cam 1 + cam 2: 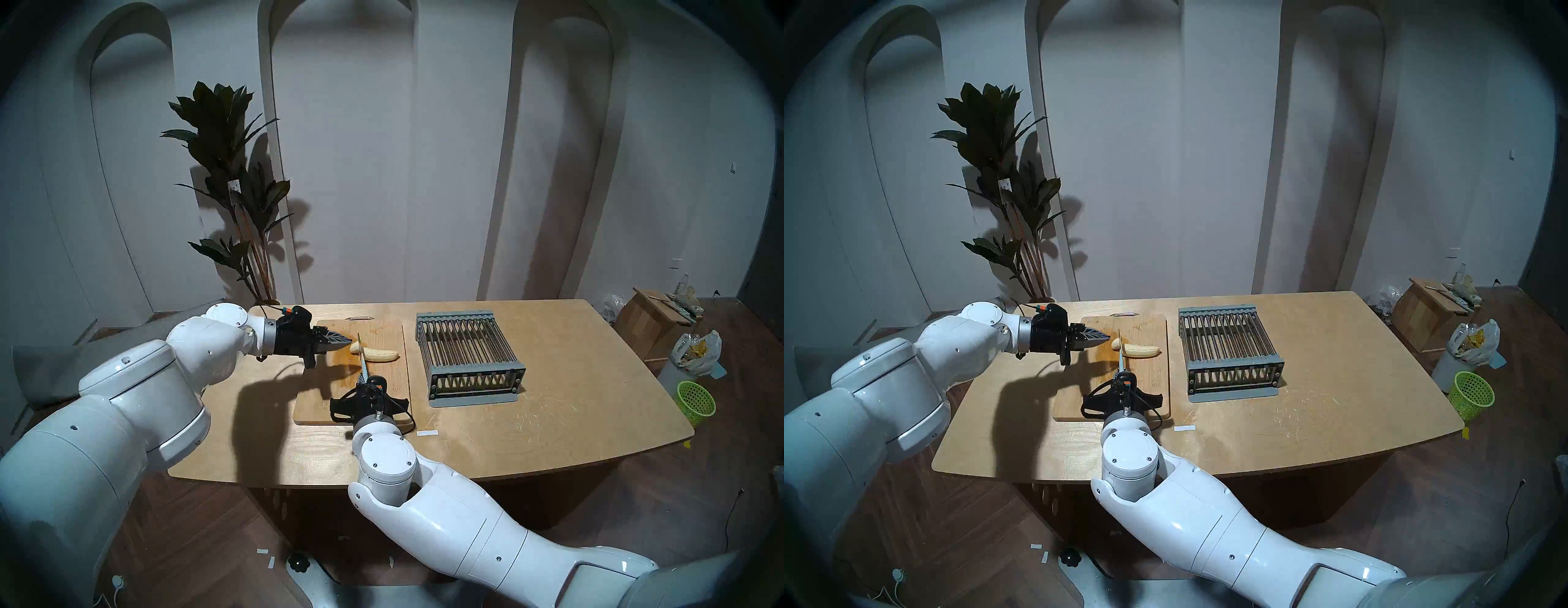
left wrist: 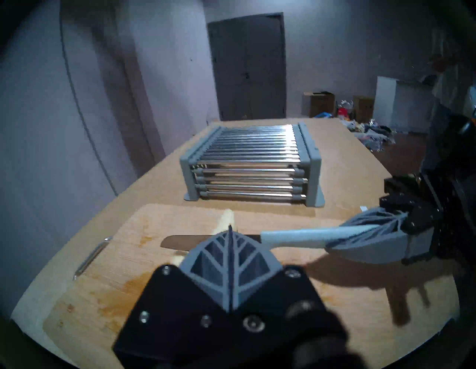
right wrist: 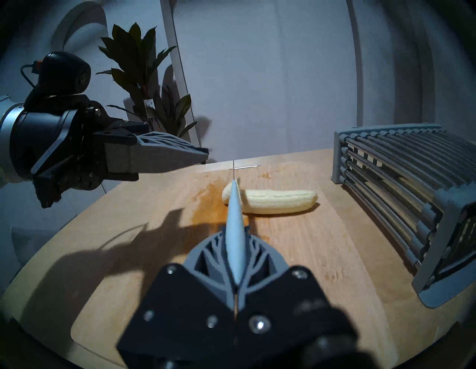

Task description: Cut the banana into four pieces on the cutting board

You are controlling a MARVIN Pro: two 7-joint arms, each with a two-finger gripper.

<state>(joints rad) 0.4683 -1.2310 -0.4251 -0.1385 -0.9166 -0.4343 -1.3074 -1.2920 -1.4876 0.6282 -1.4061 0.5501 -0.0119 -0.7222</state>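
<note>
My right gripper clamps the knife, apparently through the banana's first cut; my left gripper, pinched empty, hovers beside it.

Peeled pale banana lay flat on the stained bamboo cutting board, just beyond the right hand, its left end partly severed.

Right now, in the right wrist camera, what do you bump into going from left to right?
Left gripper → knife cutting the banana → banana's long piece → grey slatted rack beside the cutting board.
</note>
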